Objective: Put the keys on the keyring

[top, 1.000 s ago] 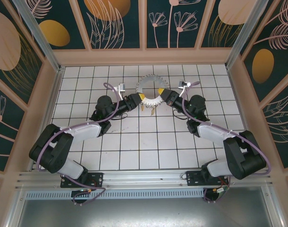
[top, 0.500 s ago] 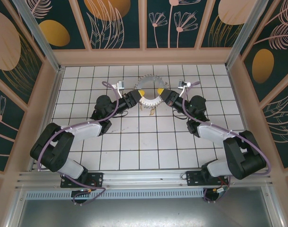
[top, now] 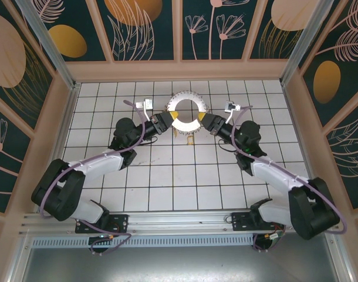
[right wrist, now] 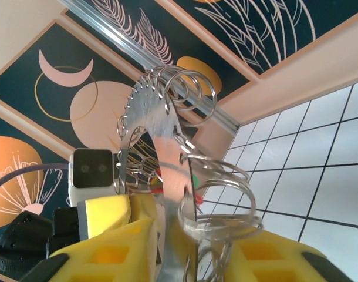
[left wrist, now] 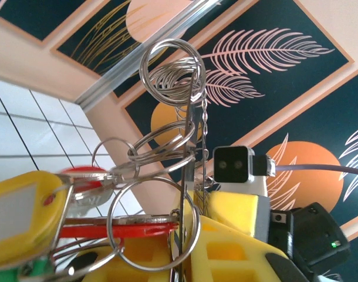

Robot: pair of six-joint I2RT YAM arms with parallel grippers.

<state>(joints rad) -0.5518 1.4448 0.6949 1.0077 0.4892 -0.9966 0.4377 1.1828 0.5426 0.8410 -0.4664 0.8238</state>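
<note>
Mid-task, threading stage. The keyring (top: 188, 96) is lifted off the tiled table (top: 167, 176) at its far middle, between the two arms, with the left claw (top: 169, 121) on its left edge and the right claw (top: 201, 121) on its right edge.

In the left wrist view the left claw (left wrist: 182, 261) looks pressed together on the hoop's thin edge, so it is pinching the keyring (left wrist: 186, 176). In the right wrist view the right claw (right wrist: 188, 258) straddles the hoop (right wrist: 148, 117) with a gap on one side. Its jaws are a little spread, not clamped.

The keys (top: 189, 138) dangle below the hoop's near edge. A red-headed one (left wrist: 108, 228) and a yellow tag (left wrist: 20, 217) hang from the small split rings (left wrist: 149, 235) along the rim, so some look already hung on. I can't count them.

My read: the left arm is the holder and the right is loosening to re-grip or to work a key. The next move needs the hoop held steady and a fine pinch on a single split ring — the rings crowd together and tangle easily.

Writing: none readable. The tag's white window looks blank or too blurred, and no brand marks can be made out.
</note>
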